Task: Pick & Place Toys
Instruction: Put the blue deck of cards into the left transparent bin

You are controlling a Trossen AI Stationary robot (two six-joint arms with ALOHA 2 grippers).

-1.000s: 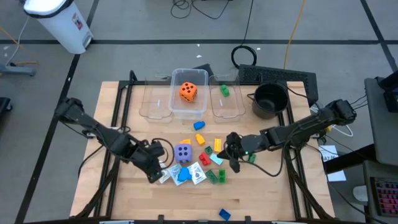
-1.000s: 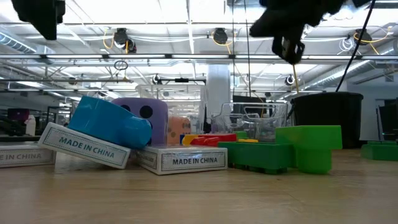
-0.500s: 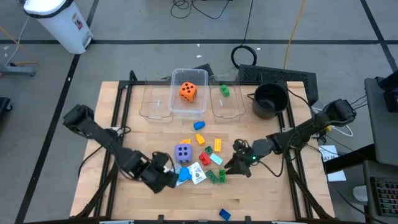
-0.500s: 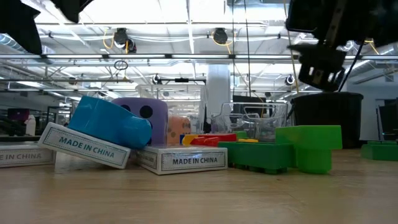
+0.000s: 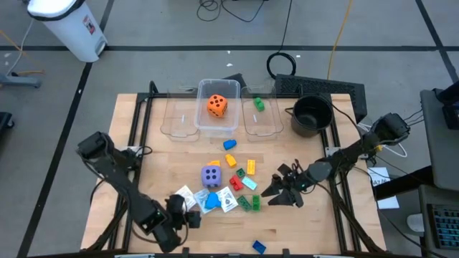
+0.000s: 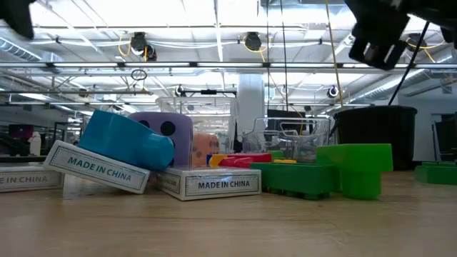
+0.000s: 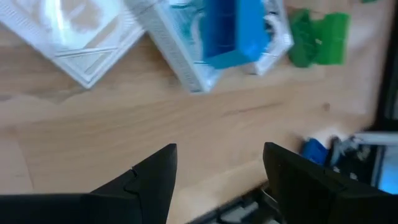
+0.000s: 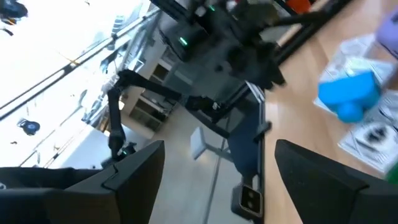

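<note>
I have both arms low over the near half of the worktop (image 5: 143, 143), with the loose toys heaped between them. My right pincer (image 5: 282, 190) has its fingers spread apart and grips nothing; in its wrist view only air shows between the two dark fingers. It hangs just beside the pair of green bricks (image 5: 249, 203), which lie toward the table's centre from it and slightly nearer the front edge. Those bricks sit touching each other, their joined long side running roughly front to back, so I judge the fingers would need to straddle the short way.

My left pincer (image 5: 188, 219) is also parted with nothing between its fingers. It sits at the front of the worktop, just short of the white playing cards (image 5: 185, 196) and the blue brick (image 5: 212, 201) resting on top of them.

So I judge the right arm nearer to the green bricks and the left nearer to the cards and blue brick. The purple die (image 5: 210, 175) stands behind that heap, between both arms. The orange die (image 5: 216, 105) already sits in the middle clear bin (image 5: 199, 123), and a small green brick (image 5: 259, 105) in the bin beside it.
</note>
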